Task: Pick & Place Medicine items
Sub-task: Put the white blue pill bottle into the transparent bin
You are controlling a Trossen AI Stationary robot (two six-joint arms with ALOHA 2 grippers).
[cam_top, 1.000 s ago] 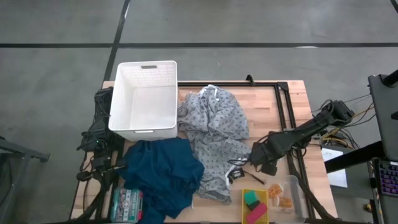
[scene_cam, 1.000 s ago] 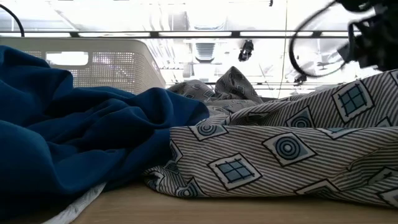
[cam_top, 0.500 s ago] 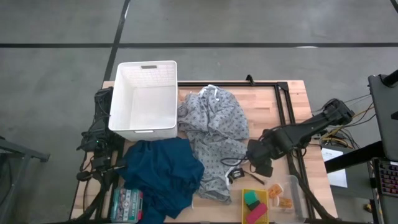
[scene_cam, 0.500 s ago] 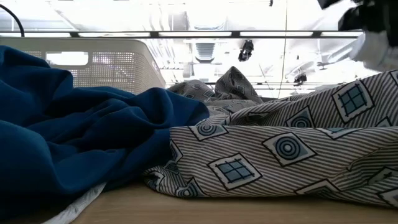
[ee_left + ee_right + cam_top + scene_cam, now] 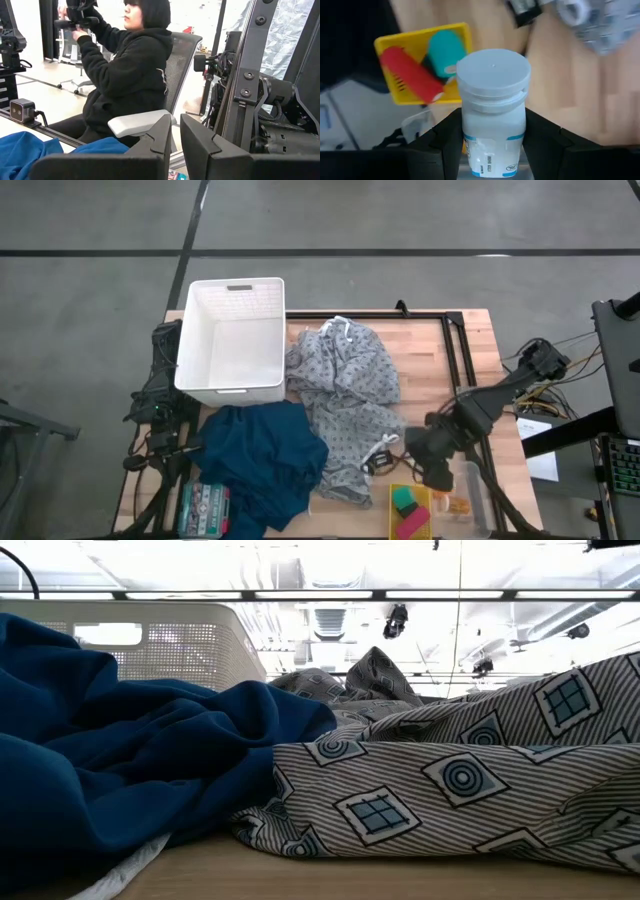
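White bottle point(image 5: 492, 115) clamped in right claw point(image 5: 492, 145) above yellow tray point(image 5: 420, 45).

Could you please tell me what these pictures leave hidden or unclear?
- Right end effector grips a white bottle; its label print is too small to read.
- High view: the arm covers that bottle.
- Low view: patterned cloth blocks the table's far side.

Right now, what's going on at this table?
The right gripper holds a white medicine bottle upright above the near right part of the table, over the yellow tray of colored blocks. The left gripper waits shut over the table's left side. Clothes and a white basket cover the left and middle.
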